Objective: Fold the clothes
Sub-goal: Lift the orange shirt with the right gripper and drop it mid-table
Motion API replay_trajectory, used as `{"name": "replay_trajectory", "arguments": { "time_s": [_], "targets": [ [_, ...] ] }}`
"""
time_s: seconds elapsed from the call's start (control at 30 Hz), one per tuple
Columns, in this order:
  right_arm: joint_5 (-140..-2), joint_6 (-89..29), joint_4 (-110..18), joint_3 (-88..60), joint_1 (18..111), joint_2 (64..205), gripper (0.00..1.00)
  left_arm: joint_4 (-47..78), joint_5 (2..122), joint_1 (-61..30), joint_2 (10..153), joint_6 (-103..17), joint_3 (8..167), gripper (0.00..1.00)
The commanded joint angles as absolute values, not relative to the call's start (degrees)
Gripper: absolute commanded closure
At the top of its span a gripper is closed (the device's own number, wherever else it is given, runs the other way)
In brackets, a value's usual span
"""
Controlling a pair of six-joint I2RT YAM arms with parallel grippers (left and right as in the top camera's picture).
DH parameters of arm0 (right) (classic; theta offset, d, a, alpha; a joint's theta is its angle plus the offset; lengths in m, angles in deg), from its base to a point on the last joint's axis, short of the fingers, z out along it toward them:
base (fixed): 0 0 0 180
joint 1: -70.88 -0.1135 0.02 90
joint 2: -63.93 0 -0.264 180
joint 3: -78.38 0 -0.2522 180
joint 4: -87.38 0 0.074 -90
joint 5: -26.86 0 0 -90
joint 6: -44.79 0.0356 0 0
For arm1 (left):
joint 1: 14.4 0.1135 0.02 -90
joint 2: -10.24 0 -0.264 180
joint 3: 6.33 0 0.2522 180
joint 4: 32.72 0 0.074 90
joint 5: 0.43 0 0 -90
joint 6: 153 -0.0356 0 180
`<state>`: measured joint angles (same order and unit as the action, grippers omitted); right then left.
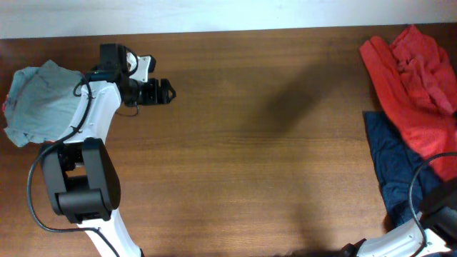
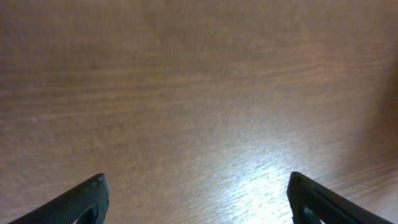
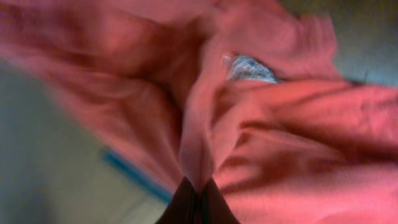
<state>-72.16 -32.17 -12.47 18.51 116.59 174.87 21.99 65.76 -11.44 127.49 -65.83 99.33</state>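
Three cloth piles lie on the desk [image 1: 235,164], all near its edges. Grey-green garment [image 1: 39,103] bunched at 9 o'clock, reaching the left rim of the overhead view. Red garments [image 1: 410,78] heaped at 2 o'clock, running off the right edge. Navy garment [image 1: 393,168] just below at 4 o'clock, the red overlapping its upper part. Bare wood spans the middle from 12 to 6 o'clock, with the widest open room between the left arm and the navy edge. Far desk edge runs along 12 o'clock against a pale wall [image 1: 228,14].

Left arm [image 1: 89,143] stands at 7 o'clock and passes along the grey-green garment's right side, wrist pointing toward 3 o'clock. Left fingers [image 1: 163,91] are spread wide apart, holding nothing, over bare wood in the wrist view.

Right arm [image 1: 428,228] sits at 5 o'clock, mostly cut off by the frame; its fingers can't be made out overhead. Right wrist view is blurred: right fingers [image 3: 196,205] pressed together on a raised fold of the orange-red T-shirt [image 3: 292,155], white tag [image 3: 249,67] at 1 o'clock above the fold. Thin blue strip [image 3: 134,171] at 8 o'clock, cannot tell what.
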Motion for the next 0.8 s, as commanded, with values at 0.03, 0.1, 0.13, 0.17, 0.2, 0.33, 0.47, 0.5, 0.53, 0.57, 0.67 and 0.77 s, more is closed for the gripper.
{"name": "replay_trajectory", "arguments": {
  "time_s": [0.03,0.1,0.13,0.17,0.2,0.33,0.47,0.5,0.53,0.57,0.67,0.77],
  "targets": [
    [-78.2,-36.2,-3.5,36.8,108.8,173.8,0.96,22.0,64.9,-11.2,127.4,-66.7,105.0,0.09],
    [-78.3,-36.4,1.8,46.2,101.6,173.8,0.96,23.4,64.9,-11.1,127.4,-66.7,109.2,0.09],
    [-78.4,-36.4,2.6,48.3,99.2,173.8,0.96,24.3,64.9,-11.0,127.4,-66.7,110.8,0.09],
    [-78.4,-36.3,3.6,51.0,95.6,173.8,0.96,25.5,64.9,-10.8,127.4,-66.7,112.7,0.09],
    [-78.4,-35.7,3.7,52.9,92.2,173.8,0.96,27.1,64.9,-10.3,127.4,-66.7,115.0,0.09],
    [-78.4,-32.7,-0.5,55.8,77.6,173.8,0.96,33.3,64.9,-7.3,127.4,-66.7,123.0,0.10],
    [-75.0,-32.3,-7.9,55.8,64.1,173.8,0.96,38.2,64.9,-2.7,127.4,-66.7,129.2,0.11],
    [-74.2,-32.3,-9.2,55.9,62.1,173.6,0.96,38.7,64.9,-1.9,127.4,-66.7,129.8,0.11],
    [-73.3,-32.3,-10.8,55.9,59.8,173.6,0.96,39.3,64.9,-0.7,127.4,-66.7,130.3,0.11],
    [-73.0,-32.3,-11.7,56.1,58.4,173.4,0.96,39.6,64.9,-0.1,127.4,-66.8,130.4,0.11],
    [-73.0,-31.2,-12.5,57.8,55.2,173.3,0.96,41.0,64.9,1.5,127.4,-67.9,130.4,0.11],
    [-74.7,-31.2,-12.4,61.0,51.7,173.3,0.96,41.7,64.9,2.8,127.4,-70.1,130.4,0.15]
  ]
}}
